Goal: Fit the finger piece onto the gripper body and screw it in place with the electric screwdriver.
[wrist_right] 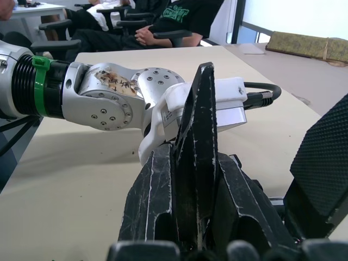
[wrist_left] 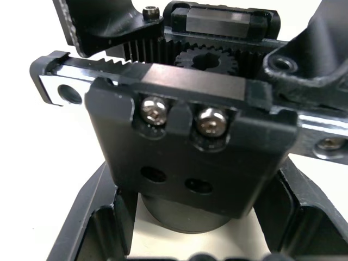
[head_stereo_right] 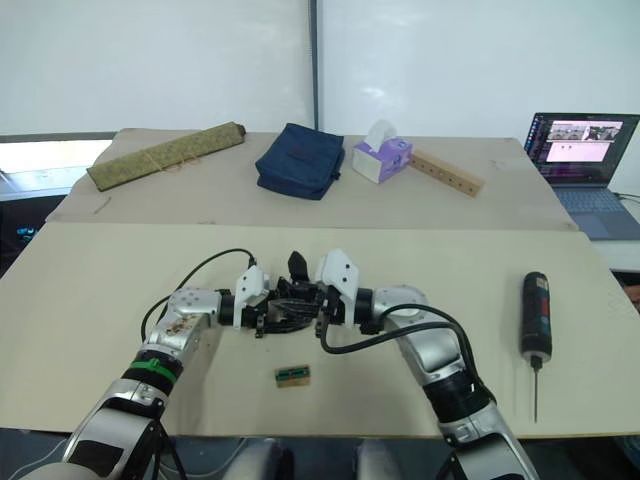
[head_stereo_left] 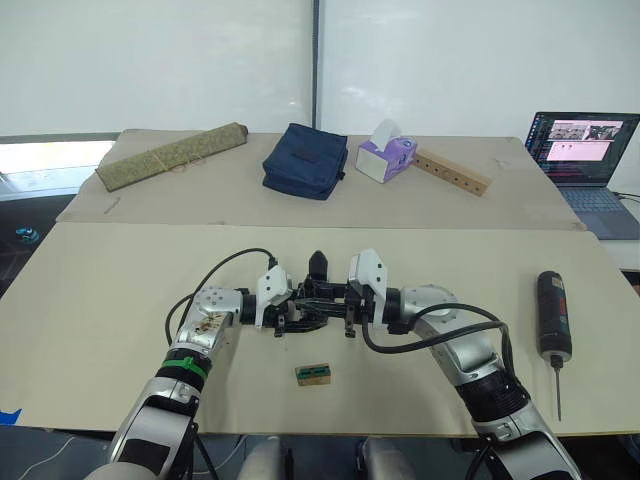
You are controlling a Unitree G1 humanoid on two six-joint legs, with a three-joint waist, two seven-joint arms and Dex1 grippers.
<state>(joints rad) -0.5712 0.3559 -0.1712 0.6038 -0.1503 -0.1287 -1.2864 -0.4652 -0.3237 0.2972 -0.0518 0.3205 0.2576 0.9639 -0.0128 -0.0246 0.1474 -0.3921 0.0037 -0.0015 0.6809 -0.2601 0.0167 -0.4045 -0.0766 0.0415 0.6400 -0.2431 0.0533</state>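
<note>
Tabletop [head_stereo_left: 120, 290], blue pouch [head_stereo_left: 303, 160] zipped

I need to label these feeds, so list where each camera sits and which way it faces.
Left eye view: on the head, looking forward and down at the table; both arms show, meeting at the gripper body.
Right eye view: same head, same scene, electric screwdriver lying to the right.
Left wrist view: on the left wrist, close on the gripper body.
Right wrist view: on the right wrist, facing the left arm past a black finger piece.
Shared: the gripper body.
</note>
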